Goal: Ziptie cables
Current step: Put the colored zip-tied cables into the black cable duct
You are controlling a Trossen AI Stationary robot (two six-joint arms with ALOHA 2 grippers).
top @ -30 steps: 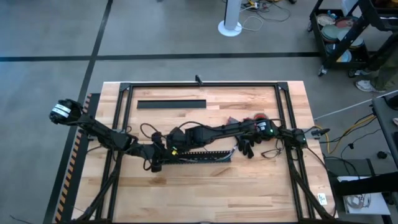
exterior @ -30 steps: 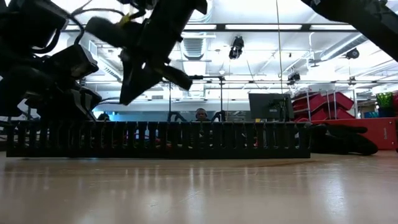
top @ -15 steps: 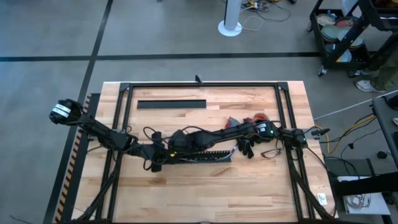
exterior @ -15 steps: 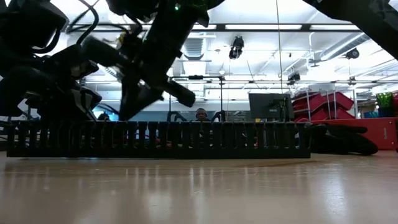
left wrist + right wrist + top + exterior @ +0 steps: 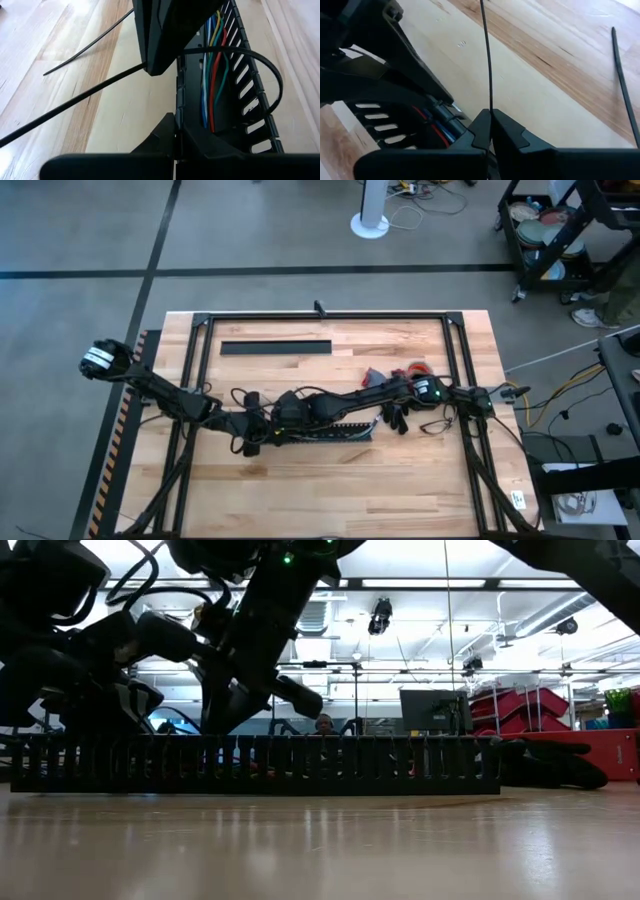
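A long black comb-toothed duct (image 5: 335,430) lies on the table, with coloured cables (image 5: 212,75) running along inside it. A thin black ziptie (image 5: 75,102) loops over the cables and the duct's near wall, and its long tail stretches out over the table. My left gripper (image 5: 176,137) is shut at the duct's left end. My right gripper (image 5: 490,117) hangs just above it, shut on the ziptie. In the low view my right gripper (image 5: 235,715) slants down behind the duct (image 5: 300,765). My left gripper pinches the duct's side wall (image 5: 178,112) between its two fingers, near the duct's left end. The fingers lie level, coming from the table's left. The duct rests on the table. My right gripper pinches the ziptie's strip (image 5: 489,102) between its two fingertips. The fingers slant down from the table's right. The tail runs straight on past the fingertips and the loop (image 5: 240,52) trails back over the cables.
A second loose ziptie (image 5: 85,45) lies on the wood beside the duct. A black duct lid (image 5: 275,347) lies at the far left. Red items (image 5: 415,370) and a dark object (image 5: 397,417) sit by the duct's right end. Black frame rails (image 5: 320,316) border the table.
My right gripper has come down and toward the table's near edge, closing on the duct's left end beside my left gripper, still shut on the ziptie. The duct has stayed where it was.
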